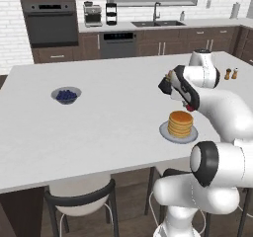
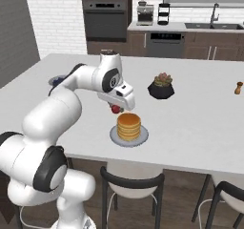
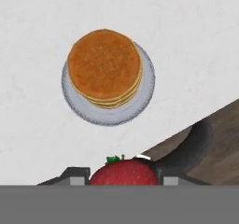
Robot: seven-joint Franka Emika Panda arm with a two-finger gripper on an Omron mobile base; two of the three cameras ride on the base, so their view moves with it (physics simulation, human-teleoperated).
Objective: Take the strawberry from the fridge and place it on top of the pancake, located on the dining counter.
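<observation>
A large white dining counter [image 1: 99, 107] with dark wood sides fills the middle of a simulated kitchen, with dark-backed stools [image 1: 81, 201] tucked under its near edge and a wall of brown cabinets, an oven and a sink behind it. A white robot arm reaches out over the counter top from the near side. On the counter near that edge sits the pancake [image 2: 129, 126], a stack of golden-brown rounds on a small grey plate [image 2: 114, 136]. Farther off are a bowl of blueberries [image 1: 66, 95], a dark pot with a plant [image 2: 161, 86] and two small shakers [image 1: 231, 74]. The gripper [image 2: 115, 109] hangs above the counter, just beside the stack and slightly higher than its top, its two fingers clamped on the strawberry [image 2: 115, 109], a tiny bright red fruit. In the hand view the strawberry [image 3: 123, 172] sits between the finger tips, with the pancake [image 3: 104, 67] ahead and off-centre. The carrying step looks nearly finished, and the placing step is in hand. The next move probably calls for shifting the gripper sideways until the fruit is centred over the stack, lowering it to the top pancake, then parting the fingers.
</observation>
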